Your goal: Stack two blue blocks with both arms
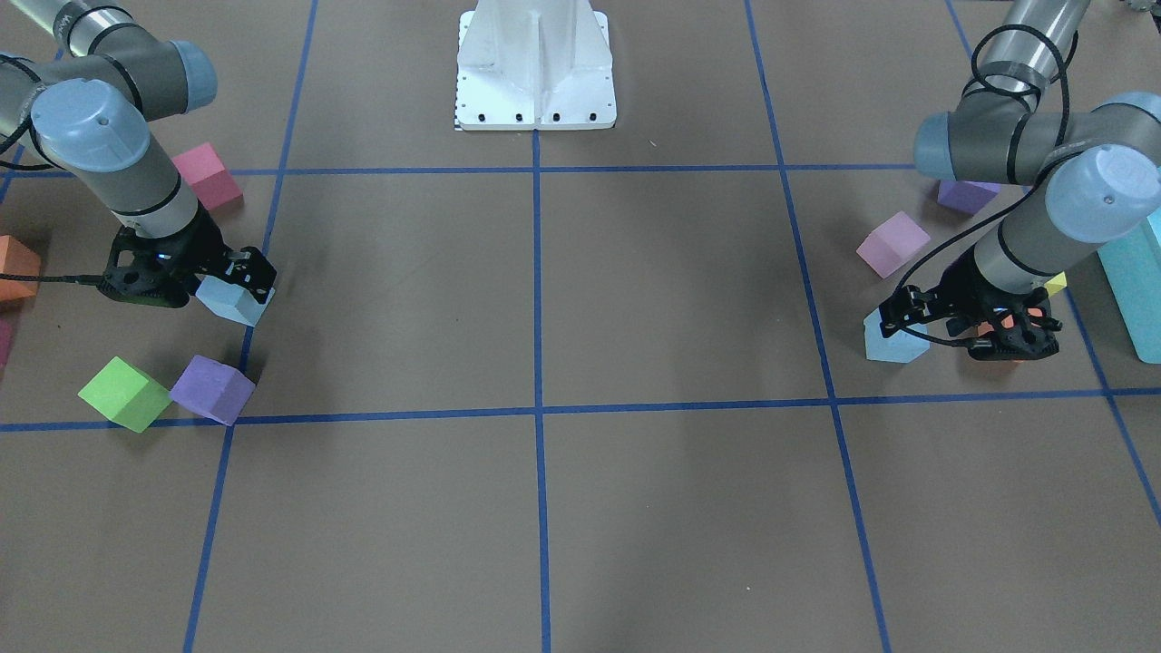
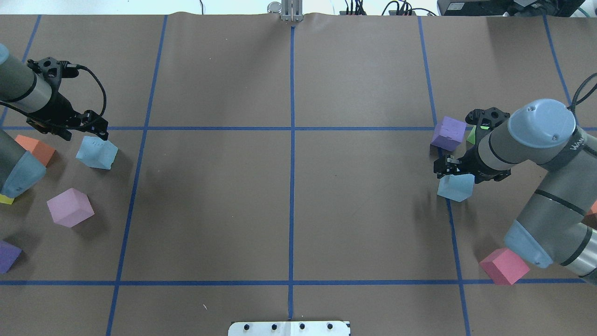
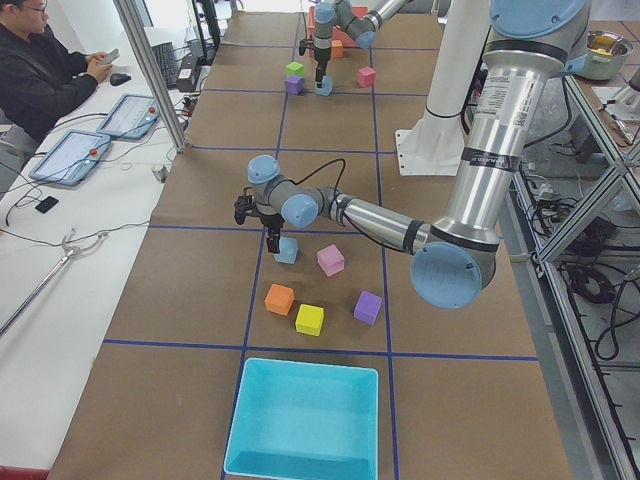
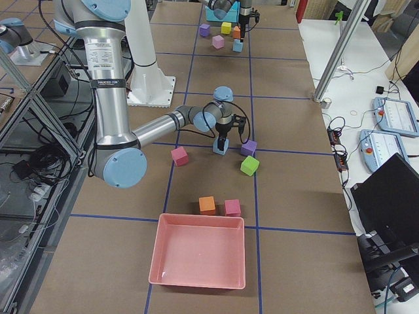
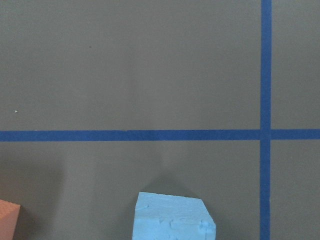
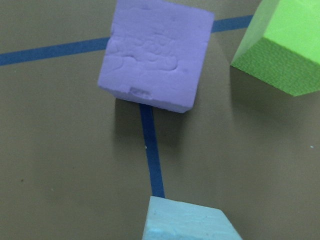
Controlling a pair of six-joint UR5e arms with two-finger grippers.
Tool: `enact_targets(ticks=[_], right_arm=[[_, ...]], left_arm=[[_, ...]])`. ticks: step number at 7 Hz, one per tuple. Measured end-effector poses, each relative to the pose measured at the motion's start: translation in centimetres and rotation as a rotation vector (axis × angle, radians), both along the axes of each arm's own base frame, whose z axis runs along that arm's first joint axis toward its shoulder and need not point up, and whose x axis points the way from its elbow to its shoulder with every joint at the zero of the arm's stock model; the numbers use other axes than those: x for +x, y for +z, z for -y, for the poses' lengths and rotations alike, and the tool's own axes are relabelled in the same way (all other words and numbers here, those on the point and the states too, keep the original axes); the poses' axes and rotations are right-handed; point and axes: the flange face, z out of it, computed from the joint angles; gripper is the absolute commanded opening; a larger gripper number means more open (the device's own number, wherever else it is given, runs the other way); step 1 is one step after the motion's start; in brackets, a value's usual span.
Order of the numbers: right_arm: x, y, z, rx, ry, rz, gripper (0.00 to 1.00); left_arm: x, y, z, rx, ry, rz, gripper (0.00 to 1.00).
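Two pale blue blocks lie far apart on the brown table. My left gripper [image 2: 93, 132] stands over the left blue block [image 2: 96, 154], jaws wide open above its top and not holding it. It also shows in the front view [image 1: 893, 349] and low in the left wrist view [image 5: 172, 220]. My right gripper [image 2: 451, 169] is still wide open over the other blue block [image 2: 456, 187], starting to close, which shows in the front view [image 1: 231, 305] and the right wrist view [image 6: 187, 222]. Both blocks sit at table level.
A purple cube [image 2: 448, 133] and a green cube [image 6: 280, 50] lie just beyond the right block, and a pink-red cube [image 2: 503, 266] nearer the base. An orange cube [image 2: 35, 149] and a lilac cube [image 2: 70, 206] flank the left block. A turquoise bin [image 3: 305, 420] and a pink bin [image 4: 200, 258] stand at the table's ends.
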Motion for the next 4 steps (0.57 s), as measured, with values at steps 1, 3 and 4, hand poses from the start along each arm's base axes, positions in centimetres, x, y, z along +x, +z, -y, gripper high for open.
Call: enact_targets(ticks=[1,3,4], right_arm=[[-0.4,0.2,0.0,0.006,0.0,0.002,0.95],[-1.2,1.1,0.1,0.013,0.01,0.025,0.89],[-1.4,1.2,0.0,0.015,0.012,0.033,0.86]], left_arm=[[-0.1,0.6,-0.2,0.003,0.002,0.0,1.0],[0.2,1.6,-0.3,0.005,0.006,-0.001,0.99],[0.7,1.9,-0.5,0.003,0.013,-0.001,0.99]])
